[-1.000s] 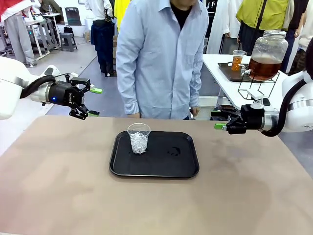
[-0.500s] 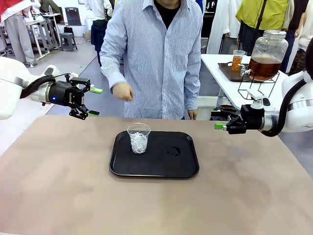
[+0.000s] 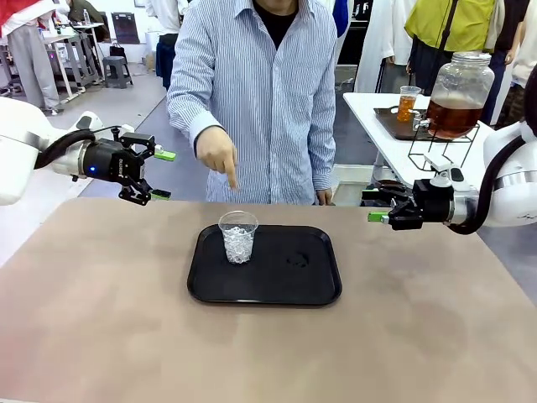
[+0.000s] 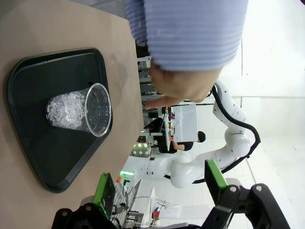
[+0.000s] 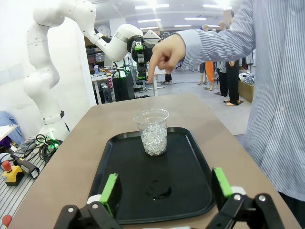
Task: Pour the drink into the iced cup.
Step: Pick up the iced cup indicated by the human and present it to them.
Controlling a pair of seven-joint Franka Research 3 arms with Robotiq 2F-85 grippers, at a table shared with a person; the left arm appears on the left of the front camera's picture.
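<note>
Your brown worktop (image 3: 101,319) spans the front view, and a person (image 3: 260,101) in a striped shirt stands at its far edge. A black tray (image 3: 310,281) lies in the middle of the worktop. Beyond the right arm, on a white side table (image 3: 377,113), a glass jar (image 3: 461,75) stands on a wire stand. The drink (image 3: 453,116) fills the jar's lower part, well apart from the tray.

Your left hand (image 3: 164,175) hangs above the worktop's far left corner, released with its fingers spread, grasping nothing. Your right hand (image 3: 373,206) hangs at the far right edge, likewise released and empty.

The person's pointing hand (image 3: 216,154) is above the iced cup (image 3: 238,237), index finger down, not touching it. The iced cup stands upright on the tray's left part, holding clear ice.
</note>
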